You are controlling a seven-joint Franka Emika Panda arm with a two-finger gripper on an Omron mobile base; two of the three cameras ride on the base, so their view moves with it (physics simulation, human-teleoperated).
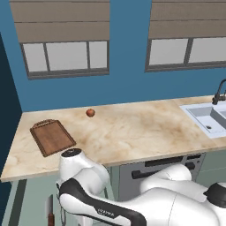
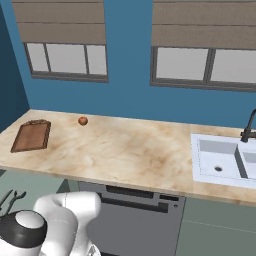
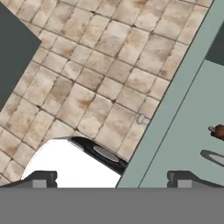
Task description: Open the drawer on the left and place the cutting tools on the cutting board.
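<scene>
Drawer (image 3: 183, 131) is pulled out w/ cutting tools (image 3: 215, 144) lying inside, knob (image 3: 142, 119) on its front. Your gripper (image 3: 109, 180) hangs over it, jaws spread wide, nothing held. Cutting board (image 1: 52, 137) sits far left on the counter (image 1: 132, 132).

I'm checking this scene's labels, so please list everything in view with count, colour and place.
cutting board: one, reddish-brown, left end of counter.
ball: one, orange-red, on counter right of the board.
counter: one, beige marble, below the windows.
sink: one, white, right end of counter, dark faucet behind.
windows: two, grey-framed with tan blinds, blue wall.
dark panel: one, grey with black bar handle, under counter.
drawer: one, sage green, white knob, pulled open over tan floor tiles.
cutting tools: dark, slim, in the drawer; count unclear.
end effector: one, dark fingertips, open, above drawer front.
</scene>
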